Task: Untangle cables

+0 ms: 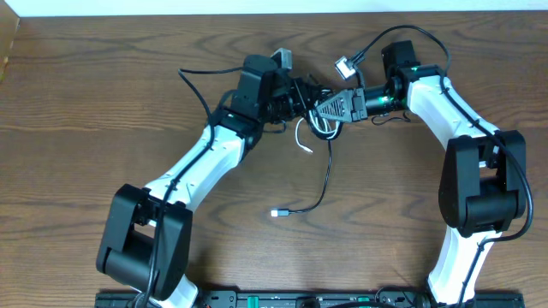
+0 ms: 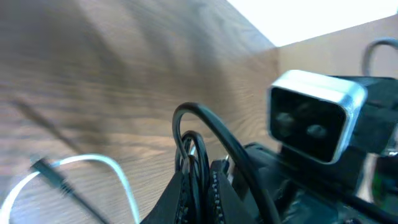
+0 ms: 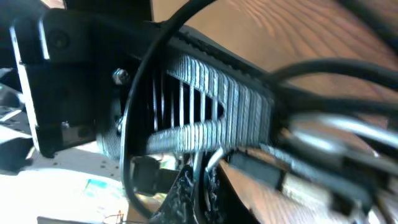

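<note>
The wooden bench (image 1: 103,128) carries everything. Two white-and-black arms reach across it, the left arm (image 1: 205,154) and the right arm (image 1: 454,103), and they meet nose to nose near the far middle.

The left claw (image 1: 301,96) has its fingers pressed together. In its own wrist camera they are pinched on loops of the black cable (image 2: 186,142), which stand up between the fingertips (image 2: 186,193). The right claw (image 1: 325,109) sits right against it in the same knot. It is closed too, but its wrist view is too blurred and crowded to show what, if anything, it grips.

There are two cables, one black and one white. The black cable (image 1: 326,175) drops out of the knot between the claws. It runs toward the near edge, then curves left to a small pale plug (image 1: 276,213) hanging above the wood. The white cable (image 1: 301,135) makes a short loop just below the claws, and its loose end points down beside the black one.
</note>
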